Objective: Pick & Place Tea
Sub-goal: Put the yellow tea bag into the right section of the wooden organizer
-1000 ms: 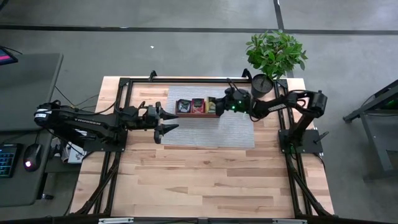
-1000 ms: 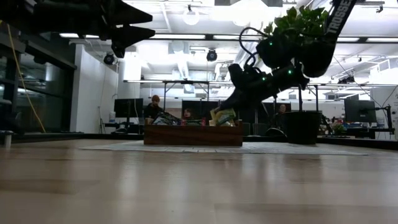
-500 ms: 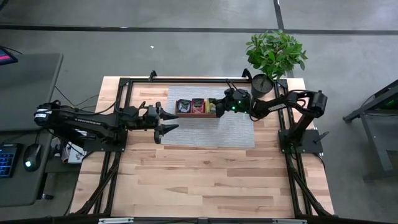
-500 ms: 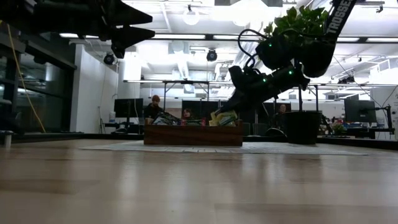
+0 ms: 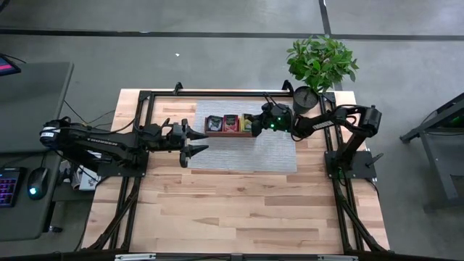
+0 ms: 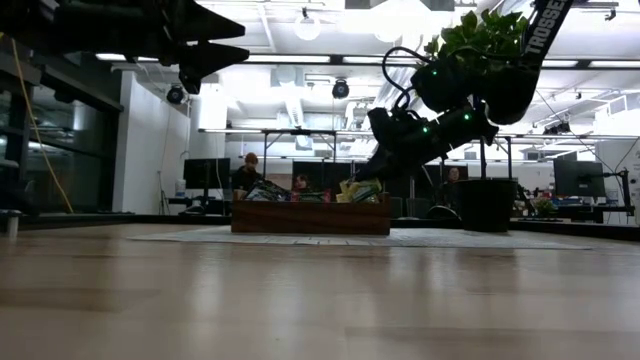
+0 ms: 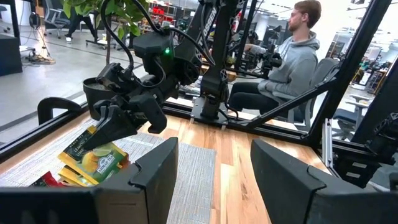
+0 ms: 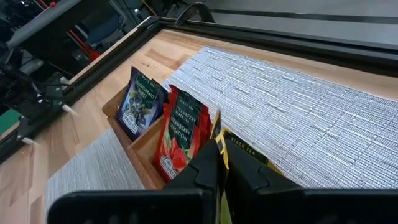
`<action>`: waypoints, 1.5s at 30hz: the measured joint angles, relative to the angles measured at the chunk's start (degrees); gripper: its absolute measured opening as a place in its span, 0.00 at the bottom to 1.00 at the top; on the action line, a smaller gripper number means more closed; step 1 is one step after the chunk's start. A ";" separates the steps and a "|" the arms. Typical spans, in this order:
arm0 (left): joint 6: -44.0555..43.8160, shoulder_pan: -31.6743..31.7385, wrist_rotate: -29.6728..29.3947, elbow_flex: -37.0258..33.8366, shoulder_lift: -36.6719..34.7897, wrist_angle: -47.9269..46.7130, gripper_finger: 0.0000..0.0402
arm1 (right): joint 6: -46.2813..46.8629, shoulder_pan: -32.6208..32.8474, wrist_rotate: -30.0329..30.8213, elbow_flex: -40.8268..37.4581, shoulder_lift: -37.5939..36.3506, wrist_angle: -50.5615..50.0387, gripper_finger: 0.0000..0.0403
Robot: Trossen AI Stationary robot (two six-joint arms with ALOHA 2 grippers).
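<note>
Pinching a yellow tea packet (image 8: 219, 144) over the tray's (image 5: 230, 133) end compartment, the right gripper (image 5: 253, 125) stays low; left gripper (image 5: 197, 141) hangs spread above the counter (image 5: 239, 203)

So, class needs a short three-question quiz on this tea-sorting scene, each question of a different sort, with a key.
1. True or false: the left gripper is inside the wooden tray.
2. Which packets sit in the tray's compartment nearest the right gripper? A red, B yellow-green, C dark blue.
3. Fill in: the tray rests on a grey ____.

Key
1. False; it hangs open above the mat, clear of the tray.
2. B, the yellow-green packets.
3. mat.
</note>
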 joint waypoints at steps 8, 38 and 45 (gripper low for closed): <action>0.01 0.00 0.01 0.00 0.00 -0.01 0.50 | 0.31 0.00 0.30 0.00 0.00 0.11 0.08; 0.45 0.00 0.07 0.07 0.00 -0.03 0.50 | -7.60 0.37 -1.88 10.26 -0.04 -11.23 0.05; 0.29 0.00 0.11 0.07 0.00 -1.23 0.50 | -14.26 2.72 2.04 26.86 -0.04 -48.59 0.01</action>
